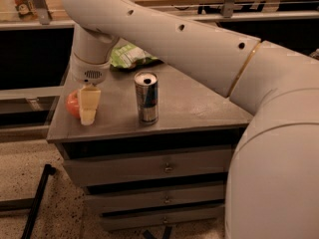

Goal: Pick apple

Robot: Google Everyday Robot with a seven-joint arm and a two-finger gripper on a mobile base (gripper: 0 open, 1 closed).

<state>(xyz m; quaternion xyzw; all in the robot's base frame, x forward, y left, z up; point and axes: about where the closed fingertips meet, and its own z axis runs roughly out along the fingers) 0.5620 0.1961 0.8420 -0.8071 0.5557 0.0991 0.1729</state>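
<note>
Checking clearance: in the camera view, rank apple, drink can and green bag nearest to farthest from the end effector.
The end effector hangs at the table front left.
1. apple, beside it
2. drink can, mid-table
3. green bag, rear

1. At the left edge of the tabletop (199,108), the gripper (87,112) covers the apple's (73,103) right side; we see only its left part.
2. The arm (199,49) hides much of the green bag (130,57) at the back edge.
3. We cannot read the can's (147,97) print.
</note>
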